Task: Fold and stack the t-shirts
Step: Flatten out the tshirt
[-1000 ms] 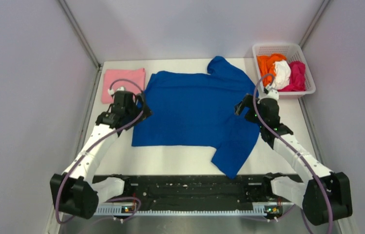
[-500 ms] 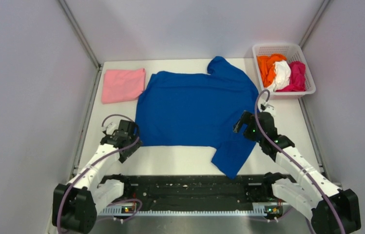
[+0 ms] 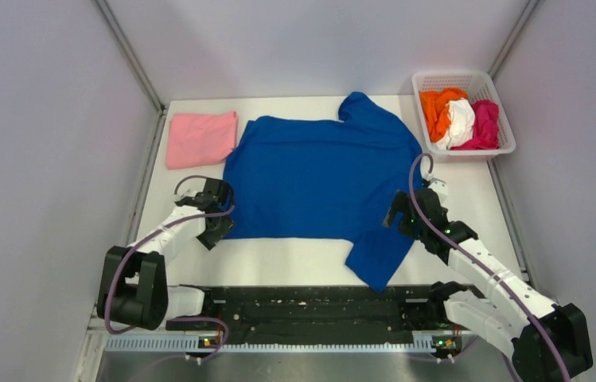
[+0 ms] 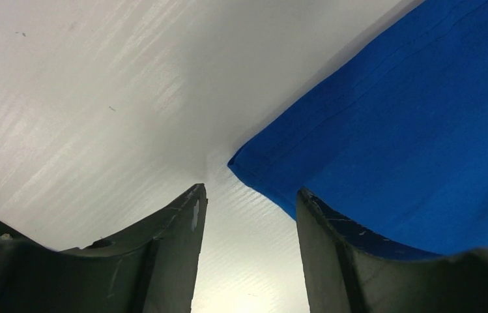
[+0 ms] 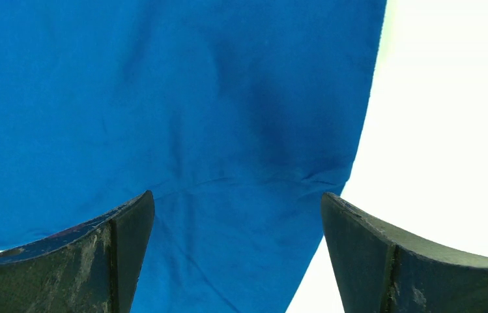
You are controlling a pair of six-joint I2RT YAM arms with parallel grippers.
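Observation:
A royal-blue t-shirt [image 3: 318, 179] lies spread flat in the middle of the table, its print out of sight. A sleeve [image 3: 378, 255] points toward the near edge. A folded pink t-shirt [image 3: 200, 138] lies at the back left. My left gripper [image 3: 221, 224] is open and empty, low at the shirt's near left corner [image 4: 244, 166]. My right gripper [image 3: 394, 215] is open and empty over the shirt's right side, where the sleeve seam [image 5: 241, 179] shows between its fingers.
A white lattice basket [image 3: 498, 99] at the back right holds orange [image 3: 440, 107], white [image 3: 461, 121] and magenta [image 3: 485, 123] shirts. Bare table [image 3: 278, 259] shows along the near edge. Grey walls close in on both sides.
Both arms have pulled back from the shirt's upper sides toward its near edge. The left gripper has come to the near left corner. The shirt has barely moved.

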